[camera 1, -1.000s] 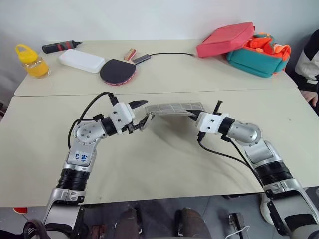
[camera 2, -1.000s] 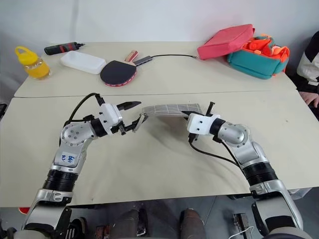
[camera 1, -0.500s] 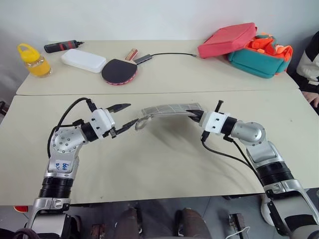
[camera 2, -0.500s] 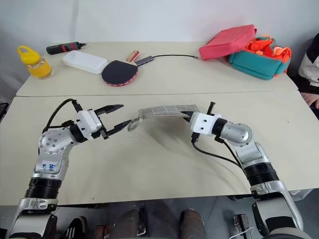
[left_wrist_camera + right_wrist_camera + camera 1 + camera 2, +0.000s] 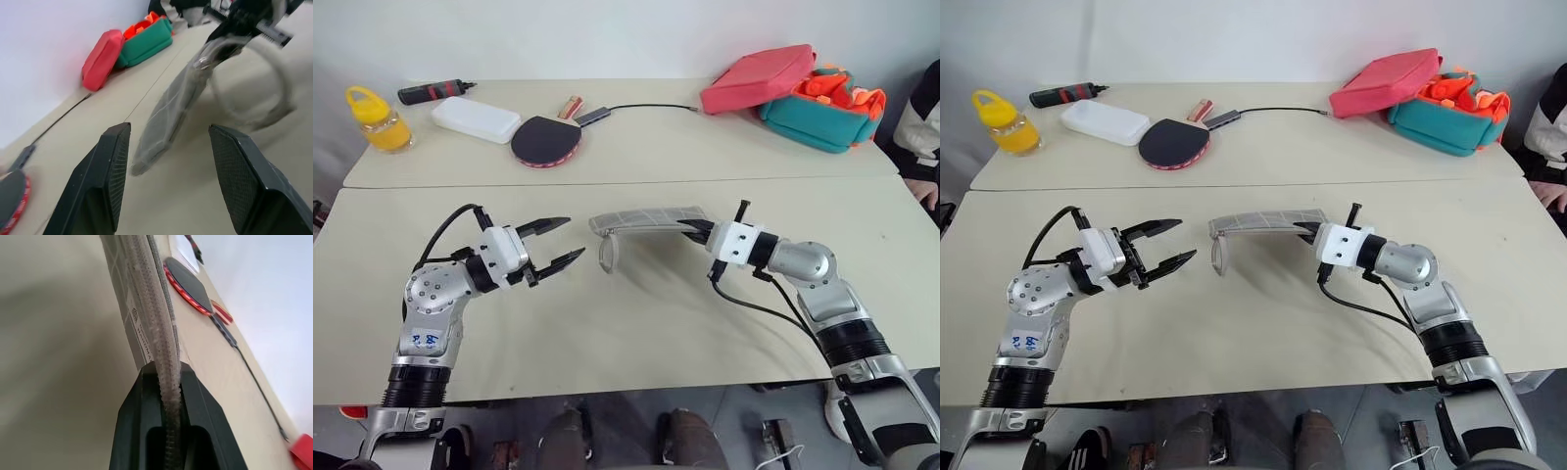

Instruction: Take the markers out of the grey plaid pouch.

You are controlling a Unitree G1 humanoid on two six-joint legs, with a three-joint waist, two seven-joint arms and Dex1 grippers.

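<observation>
The grey plaid pouch (image 5: 646, 216) is hanging above the near tabletop (image 5: 636, 323), held out level between the two arms with its grey ring loop (image 5: 608, 253) dangling from the free end. No markers are showing; whether any are lying inside, I cannot tell. The right gripper (image 5: 697, 229) is pinching the pouch's zipper edge, its jaws closing tight on the fabric seam, as the right wrist view is showing. The left gripper (image 5: 558, 243) is hovering just beside the loop end, jaws standing open and holding nothing.

The pouch is looking light, thin and limp: it is sagging slightly along its length, so it is likely folding under any push. The stiffer zipper seam or the ring loop is probably offering the surest hold for the left jaws, while the flat fabric sides are likely slipping or bunching.
</observation>
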